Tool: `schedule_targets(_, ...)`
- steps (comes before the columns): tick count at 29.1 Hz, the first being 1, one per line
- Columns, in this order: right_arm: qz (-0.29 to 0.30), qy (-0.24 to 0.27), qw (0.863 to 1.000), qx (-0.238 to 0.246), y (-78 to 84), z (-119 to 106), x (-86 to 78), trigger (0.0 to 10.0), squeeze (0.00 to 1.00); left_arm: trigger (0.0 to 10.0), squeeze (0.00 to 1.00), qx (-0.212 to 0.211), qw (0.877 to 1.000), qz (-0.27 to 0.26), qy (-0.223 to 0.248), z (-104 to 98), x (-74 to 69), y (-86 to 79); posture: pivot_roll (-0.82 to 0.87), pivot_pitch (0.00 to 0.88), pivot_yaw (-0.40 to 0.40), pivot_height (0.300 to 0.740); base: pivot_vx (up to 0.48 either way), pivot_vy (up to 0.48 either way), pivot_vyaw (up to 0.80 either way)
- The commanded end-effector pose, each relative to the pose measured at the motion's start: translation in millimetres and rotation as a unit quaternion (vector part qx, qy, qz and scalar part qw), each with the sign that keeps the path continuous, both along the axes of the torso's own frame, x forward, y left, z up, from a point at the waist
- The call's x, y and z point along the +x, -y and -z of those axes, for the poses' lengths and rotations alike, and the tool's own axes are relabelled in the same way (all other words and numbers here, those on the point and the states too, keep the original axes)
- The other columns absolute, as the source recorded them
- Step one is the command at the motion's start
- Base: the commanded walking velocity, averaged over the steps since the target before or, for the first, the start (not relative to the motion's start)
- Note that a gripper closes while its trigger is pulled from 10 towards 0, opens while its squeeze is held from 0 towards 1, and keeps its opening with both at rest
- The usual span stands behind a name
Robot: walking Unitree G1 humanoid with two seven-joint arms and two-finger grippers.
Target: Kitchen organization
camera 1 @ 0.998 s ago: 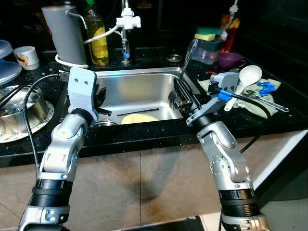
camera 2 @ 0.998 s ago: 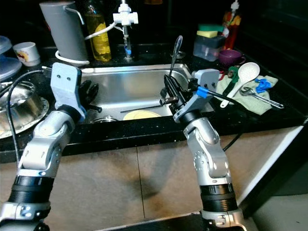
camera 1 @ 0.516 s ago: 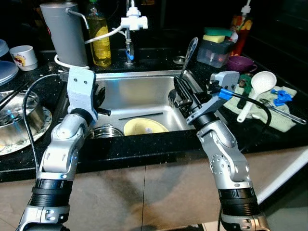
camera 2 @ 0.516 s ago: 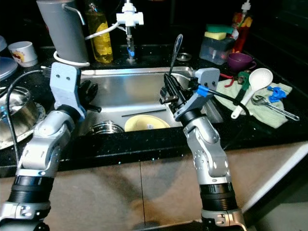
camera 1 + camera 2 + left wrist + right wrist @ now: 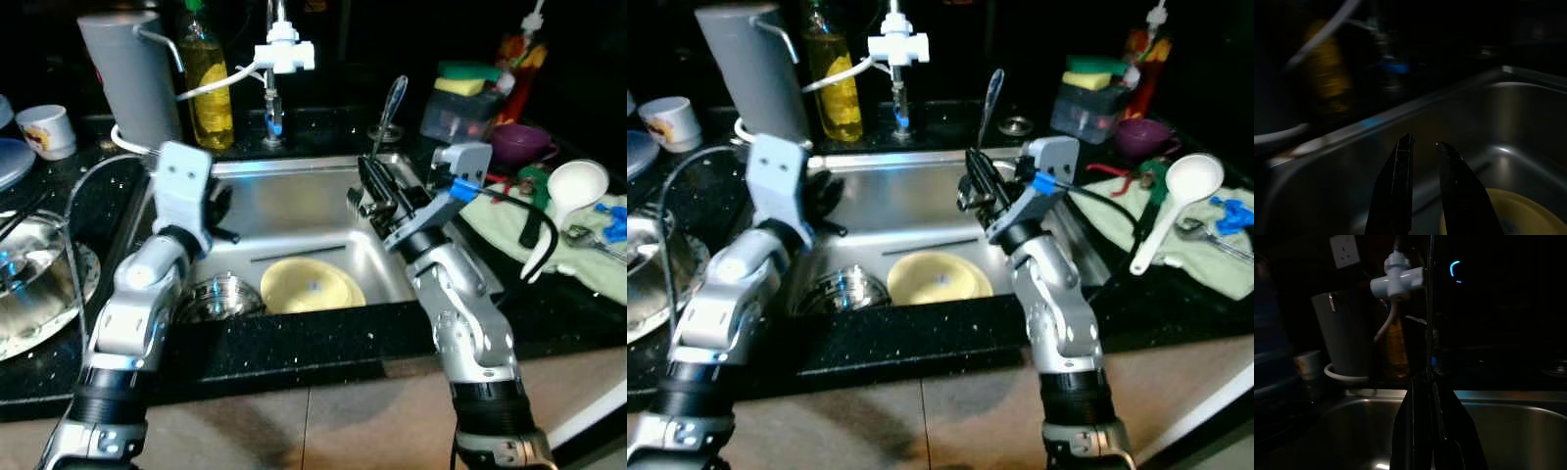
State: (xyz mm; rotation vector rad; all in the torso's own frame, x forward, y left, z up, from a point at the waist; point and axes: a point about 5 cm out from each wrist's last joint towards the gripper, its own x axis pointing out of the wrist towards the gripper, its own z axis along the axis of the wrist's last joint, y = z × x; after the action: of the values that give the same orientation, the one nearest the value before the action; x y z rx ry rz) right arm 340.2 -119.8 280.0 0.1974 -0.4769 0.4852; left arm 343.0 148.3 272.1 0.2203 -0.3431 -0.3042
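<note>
yellow plate (image 5: 312,286) — steel sink (image 5: 294,186) — white ladle (image 5: 573,186).

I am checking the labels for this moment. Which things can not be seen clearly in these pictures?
- Left gripper: its own wrist housing hides its fingers, head views.
- Yellow plate: cut by the frame edge, left wrist view.
- Steel bowl: left arm covers part, head views.
- Cup print: too dark, right wrist view.

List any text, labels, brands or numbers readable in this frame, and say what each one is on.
No text is readable.
Yellow bottle behind the sink: its label is too blurred to read.
White cup at the counter's left: a coloured print, too small to read.
Red bottle at the right: nothing legible.
Right gripper, shut on the metal spoon: no markings can be made out.
</note>
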Motion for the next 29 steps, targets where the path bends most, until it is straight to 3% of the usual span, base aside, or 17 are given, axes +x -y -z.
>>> schedule_targets(1,-0.003,0.006,1.0,-0.017,-0.9,-1,3.9,10.0,0.0,10.0,0.0,0.037,0.999,0.03,-0.006,-2,-2.7,4.4,-0.02,0.099,-0.024,0.74,0.0,0.0,0.0)
schedule_targets(5,-0.01,-0.002,0.999,-0.042,-2.5,1,11.2,10.0,0.0,10.0,0.0,0.078,0.995,0.056,-0.014,-4,-2.9,7.6,-0.02,0.104,-0.026,0.74,0.0,0.0,0.0)
schedule_targets(8,-0.028,-0.013,0.997,-0.064,-6.4,5,21.0,10.0,0.0,10.0,0.0,0.143,0.983,0.107,-0.034,-2,-6.3,9.3,-0.02,0.113,-0.03,0.74,0.0,0.0,0.0)
schedule_targets(9,-0.028,-0.013,0.997,-0.064,-6.4,5,21.0,10.0,0.0,10.0,0.0,0.143,0.983,0.107,-0.034,-2,-6.3,9.3,-0.02,0.113,-0.03,0.74,0.0,0.0,0.0)
schedule_targets(12,-0.04,-0.021,0.997,-0.06,-9.4,6,27.7,10.0,0.0,10.0,0.0,0.184,0.974,0.125,-0.045,0,-7.7,6.4,-0.02,0.114,-0.028,0.74,0.0,0.0,0.0)
schedule_targets(14,-0.053,-0.042,0.993,-0.096,-16.9,13,41.7,10.0,0.0,10.0,0.0,0.208,0.968,0.131,-0.058,-3,-6.7,-2.6,-0.01,0.116,-0.026,0.74,0.0,0.0,0.0)
schedule_targets(15,-0.053,-0.042,0.993,-0.096,-16.9,13,41.7,10.0,0.0,10.0,0.0,0.208,0.968,0.131,-0.058,-3,-6.7,-2.6,-0.01,0.116,-0.026,0.74,0.0,0.0,0.0)
schedule_targets(19,-0.066,-0.08,0.971,-0.214,-29.0,31,57.3,10.0,0.0,10.0,0.0,0.211,0.962,0.155,-0.078,-7,-7.4,-10.4,0.0,0.122,-0.028,0.74,0.0,0.0,0.0)
schedule_targets(20,-0.066,-0.08,0.971,-0.214,-29.0,31,57.3,10.0,0.0,10.0,0.0,0.211,0.962,0.155,-0.078,-7,-7.4,-10.4,0.0,0.122,-0.028,0.74,0.0,0.0,0.0)
schedule_targets(25,-0.059,-0.09,0.947,-0.304,-39.4,38,64.7,10.0,0.0,10.0,0.0,0.183,0.96,0.191,-0.09,-8,-12.2,-9.9,0.0,0.128,-0.028,0.74,0.0,0.0,0.0)
schedule_targets(29,-0.054,-0.087,0.934,-0.343,-43.7,42,65.6,10.0,0.0,10.0,0.0,0.196,0.955,0.2,-0.101,-4,-14.7,-10.0,0.01,0.132,-0.031,0.74,0.0,0.0,0.0)
